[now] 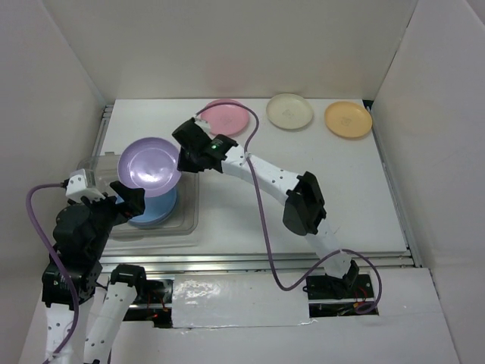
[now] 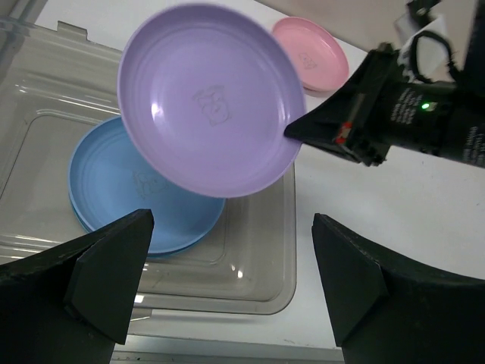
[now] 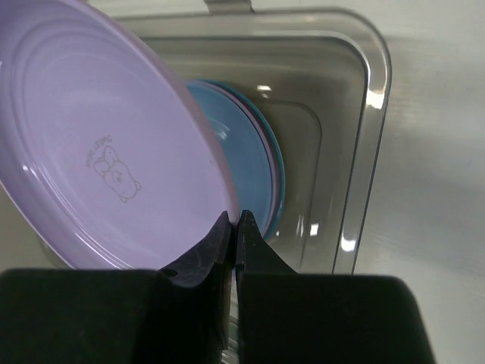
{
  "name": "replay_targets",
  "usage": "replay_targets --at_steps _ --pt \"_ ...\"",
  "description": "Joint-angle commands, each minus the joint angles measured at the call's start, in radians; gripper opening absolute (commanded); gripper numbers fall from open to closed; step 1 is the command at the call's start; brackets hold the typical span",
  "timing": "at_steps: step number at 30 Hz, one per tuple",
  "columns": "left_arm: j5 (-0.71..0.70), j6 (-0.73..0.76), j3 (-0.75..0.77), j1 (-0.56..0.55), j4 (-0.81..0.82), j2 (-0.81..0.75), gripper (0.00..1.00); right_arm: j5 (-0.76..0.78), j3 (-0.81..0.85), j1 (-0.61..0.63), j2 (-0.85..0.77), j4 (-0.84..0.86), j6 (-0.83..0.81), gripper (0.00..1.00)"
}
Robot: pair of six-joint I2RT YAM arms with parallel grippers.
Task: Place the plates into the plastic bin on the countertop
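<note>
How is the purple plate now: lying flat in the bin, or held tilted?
Held tilted. The right gripper pinches the purple plate by its rim over the blue plate, lying flat in the bin.

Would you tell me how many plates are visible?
7: pink, cream and orange along the far edge, purple in the right pincer, a stack of three with blue on top in the bin; others may hide beneath it.

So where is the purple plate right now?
In the top view the purple plate is on the left, pinched at its edge by the right claw and tilted above the blue plate in the plastic bin.
</note>
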Motion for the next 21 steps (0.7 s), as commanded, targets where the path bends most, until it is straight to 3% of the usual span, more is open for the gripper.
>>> replay_targets --at_steps 1,13,15,17,18,20,21 --pt "-0.006 0.006 -0.005 0.006 0.054 0.006 0.99 -0.079 0.026 -0.002 0.005 0.018 0.033 0.0" --pt "-0.004 0.006 -0.008 0.006 0.056 -0.02 0.99 -0.18 0.074 0.009 0.134 0.109 0.058 0.05" --pt "-0.006 0.004 -0.01 0.006 0.056 -0.021 0.99 -0.209 0.071 0.014 0.142 0.121 0.058 0.1" --pt "-0.003 0.006 -0.008 0.004 0.056 -0.021 0.99 -0.217 0.071 0.02 0.143 0.131 0.055 0.26" --pt "-0.003 0.006 -0.01 0.006 0.056 -0.02 0.99 -0.216 0.07 0.024 0.136 0.132 0.055 0.48" --pt "-0.003 0.006 -0.008 0.006 0.056 -0.018 0.99 -0.219 0.05 0.035 0.116 0.155 0.044 0.77" --pt "-0.001 0.007 -0.008 0.006 0.056 -0.017 0.99 -0.225 0.018 0.04 0.086 0.192 0.036 1.0"
